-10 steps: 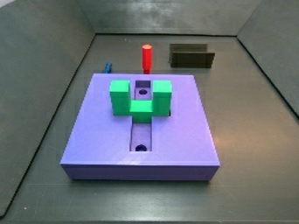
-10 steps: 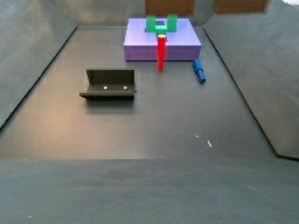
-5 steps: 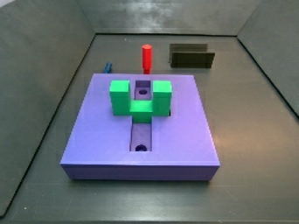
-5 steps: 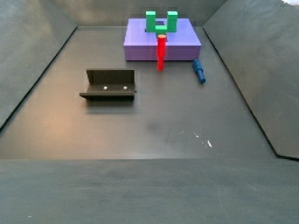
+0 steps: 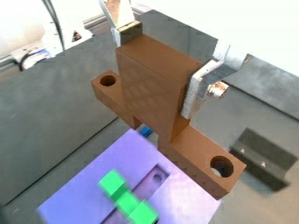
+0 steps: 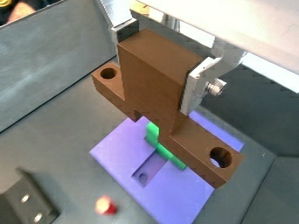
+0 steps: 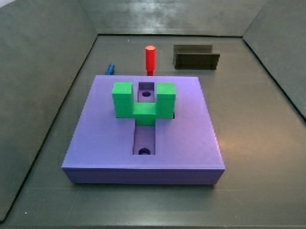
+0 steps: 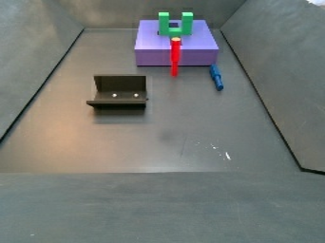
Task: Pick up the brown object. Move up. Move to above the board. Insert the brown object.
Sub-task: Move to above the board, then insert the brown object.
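The brown object (image 5: 163, 92) is a wood-coloured block with a long bar and a round hole near each end of the bar. My gripper (image 5: 163, 61) is shut on its upright block, with a silver finger on each side. Both wrist views show this grip (image 6: 160, 66) on the brown object (image 6: 158, 87). It hangs high above the lavender board (image 5: 87, 199), which carries a green U-shaped block (image 5: 122, 194). In both side views the board (image 7: 107, 143) (image 8: 152, 52) lies on the floor. The gripper and brown object are out of both side views.
A red cylinder (image 7: 150, 58) stands behind the board, also seen in a side view (image 8: 174, 54). The dark fixture (image 7: 196, 58) (image 8: 120, 92) stands apart on the floor. A small blue piece (image 8: 216, 77) lies beside the board. Grey walls enclose the floor.
A brown shape at the top edge of a side view one second ago has left that view. Board, cylinder and fixture have not moved.
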